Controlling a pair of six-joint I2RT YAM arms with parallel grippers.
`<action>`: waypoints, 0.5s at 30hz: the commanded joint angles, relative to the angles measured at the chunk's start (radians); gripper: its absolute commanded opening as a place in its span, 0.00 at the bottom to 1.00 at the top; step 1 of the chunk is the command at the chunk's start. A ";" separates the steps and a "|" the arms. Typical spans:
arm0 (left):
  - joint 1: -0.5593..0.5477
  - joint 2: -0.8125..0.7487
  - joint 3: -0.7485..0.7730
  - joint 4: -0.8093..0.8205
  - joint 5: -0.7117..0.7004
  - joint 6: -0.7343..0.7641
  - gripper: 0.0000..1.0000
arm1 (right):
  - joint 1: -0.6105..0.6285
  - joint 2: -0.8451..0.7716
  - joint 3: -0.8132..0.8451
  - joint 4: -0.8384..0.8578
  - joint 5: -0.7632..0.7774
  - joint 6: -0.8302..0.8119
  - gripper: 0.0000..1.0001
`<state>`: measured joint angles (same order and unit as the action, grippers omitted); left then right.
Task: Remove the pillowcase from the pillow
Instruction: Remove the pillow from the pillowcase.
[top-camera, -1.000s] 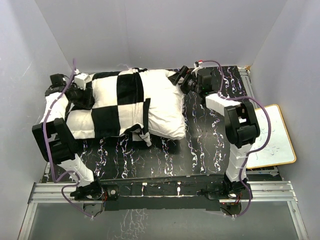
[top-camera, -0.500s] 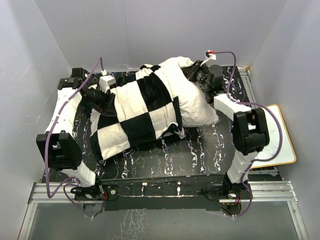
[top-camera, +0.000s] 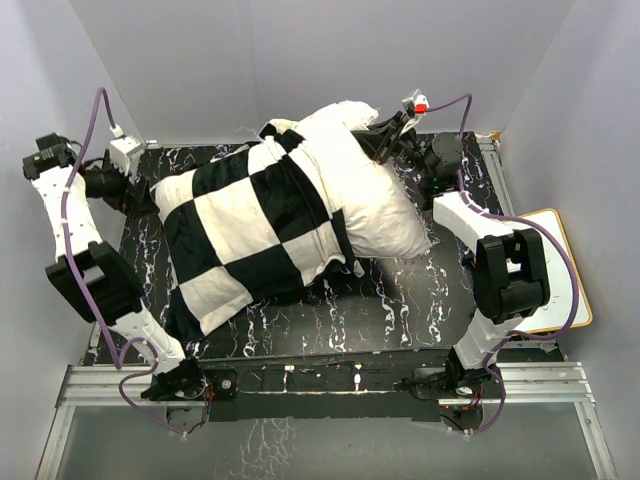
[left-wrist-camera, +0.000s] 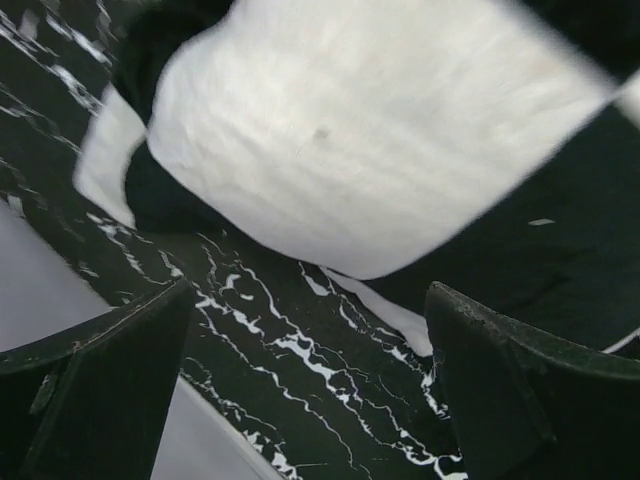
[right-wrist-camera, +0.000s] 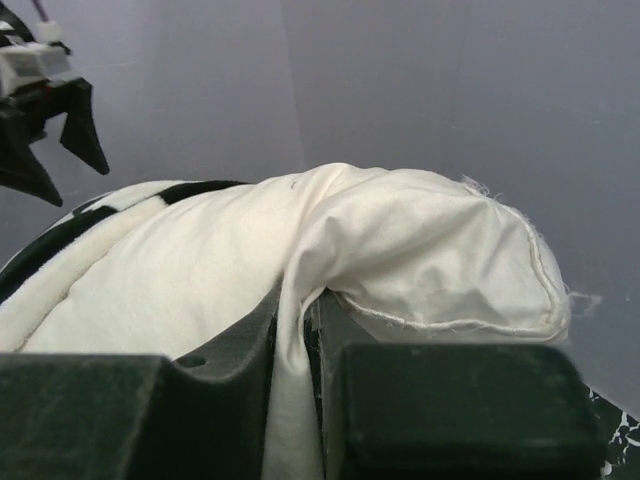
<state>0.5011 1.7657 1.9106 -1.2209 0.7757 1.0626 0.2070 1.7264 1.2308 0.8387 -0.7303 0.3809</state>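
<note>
The right hand (top-camera: 386, 143) is clenched on a fold of the off-white pillow (top-camera: 370, 195) near its far corner. The checkered pillowcase (top-camera: 255, 225) covers the pillow's left part, slanting across the black bench (top-camera: 410, 300). The left hand (top-camera: 118, 186) is spread wide, holding nothing, just beside the pillowcase's left edge.

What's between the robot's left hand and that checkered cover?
Only a bare strip of the black marbled table; the open left hand hangs apart from the pillowcase. The left wrist view shows it best.
</note>
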 joint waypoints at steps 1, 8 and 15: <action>0.047 0.118 -0.074 -0.069 0.075 0.296 0.97 | -0.009 -0.107 0.102 0.197 -0.173 -0.095 0.08; 0.056 0.196 -0.111 -0.097 0.141 0.530 0.97 | -0.081 -0.049 0.249 0.268 -0.348 0.031 0.08; 0.008 0.185 -0.179 0.178 0.182 0.504 0.97 | -0.077 0.107 0.514 0.253 -0.512 0.164 0.08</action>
<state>0.5404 1.9995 1.7771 -1.1961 0.8722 1.5139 0.1307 1.8160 1.5555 0.8978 -1.1694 0.4671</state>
